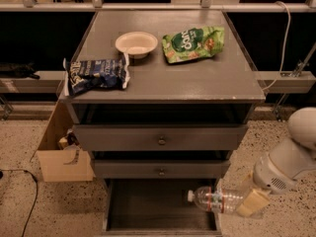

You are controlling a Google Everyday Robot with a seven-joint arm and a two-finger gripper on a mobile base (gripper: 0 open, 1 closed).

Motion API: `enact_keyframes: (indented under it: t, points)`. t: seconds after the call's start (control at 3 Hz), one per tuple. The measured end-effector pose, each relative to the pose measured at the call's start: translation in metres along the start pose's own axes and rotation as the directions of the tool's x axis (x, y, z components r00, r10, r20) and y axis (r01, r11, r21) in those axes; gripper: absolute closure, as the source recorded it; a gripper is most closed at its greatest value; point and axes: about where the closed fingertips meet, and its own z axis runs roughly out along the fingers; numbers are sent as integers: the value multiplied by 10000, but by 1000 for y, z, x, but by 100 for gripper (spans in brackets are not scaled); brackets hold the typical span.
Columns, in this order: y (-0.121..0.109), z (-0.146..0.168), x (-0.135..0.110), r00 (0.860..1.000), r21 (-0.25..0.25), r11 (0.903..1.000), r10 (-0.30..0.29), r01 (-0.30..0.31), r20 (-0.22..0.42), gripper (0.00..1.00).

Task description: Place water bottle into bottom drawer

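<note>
The water bottle [216,200] is clear ribbed plastic with a white cap pointing left and a red-green label band. It lies sideways, held over the right side of the open bottom drawer [148,205], whose dark floor shows below the two knobbed drawers. My gripper [245,202] is at the lower right, shut on the bottle's base end, with tan fingers [253,201] around it. The white arm [289,162] reaches in from the right edge.
On the grey cabinet top [197,80] lie a dark blue chip bag [96,74], a white bowl [136,44] and a green chip bag [193,43]. An open cardboard box [61,154] stands on the speckled floor left of the cabinet. A cable [24,181] runs along the floor.
</note>
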Motion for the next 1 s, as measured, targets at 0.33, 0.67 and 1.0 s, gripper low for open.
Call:
enact_keyframes:
  t: [0.33, 0.67, 1.0]
  points:
    - [-10, 53, 11, 9990, -625, 9978, 217, -241, -399, 100]
    - [-13, 63, 11, 9989, -750, 9969, 217, -248, -417, 100]
    - [-20, 95, 11, 9982, -1173, 9928, 178, -244, -572, 100]
